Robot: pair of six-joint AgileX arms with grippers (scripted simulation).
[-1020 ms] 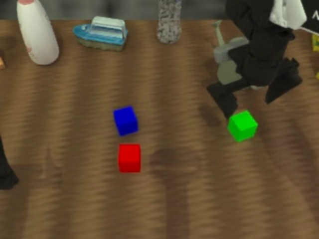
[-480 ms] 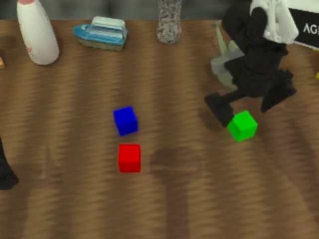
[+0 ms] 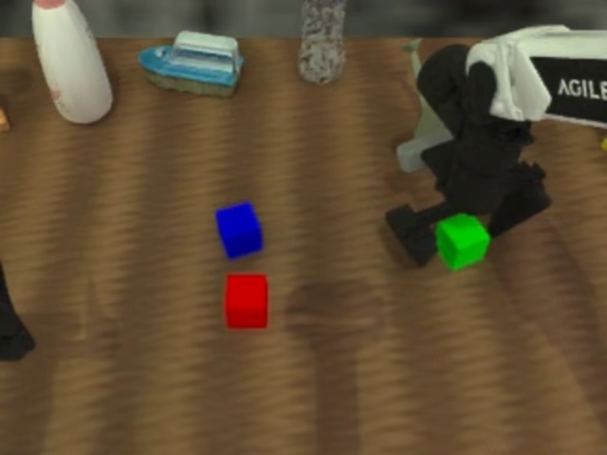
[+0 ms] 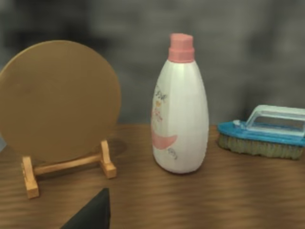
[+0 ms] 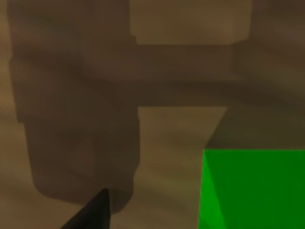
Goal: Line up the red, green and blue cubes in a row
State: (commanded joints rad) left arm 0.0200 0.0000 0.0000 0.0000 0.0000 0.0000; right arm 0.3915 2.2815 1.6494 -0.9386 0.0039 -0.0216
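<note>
The green cube (image 3: 462,241) lies on the wooden table at the right. My right gripper (image 3: 465,220) hangs open over it, one dark finger just left of the cube and the other behind it to the right. In the right wrist view the green cube (image 5: 252,191) is close beside one black fingertip (image 5: 95,212). The blue cube (image 3: 238,228) sits left of centre with the red cube (image 3: 247,300) just in front of it, a small gap between them. My left gripper (image 3: 9,332) is parked open at the table's left edge, and its fingertip (image 4: 93,212) holds nothing.
Along the back stand a white bottle with a pink cap (image 3: 71,62), a blue scrubbing brush (image 3: 190,62) and a speckled cylinder (image 3: 322,38). A grey-green watering can (image 3: 417,150) is partly hidden behind my right arm. A round wooden board on a stand (image 4: 57,102) is at far left.
My right arm has come down and slightly left, so its fingers now straddle the green cube. The three cubes and the left arm have stayed put.
</note>
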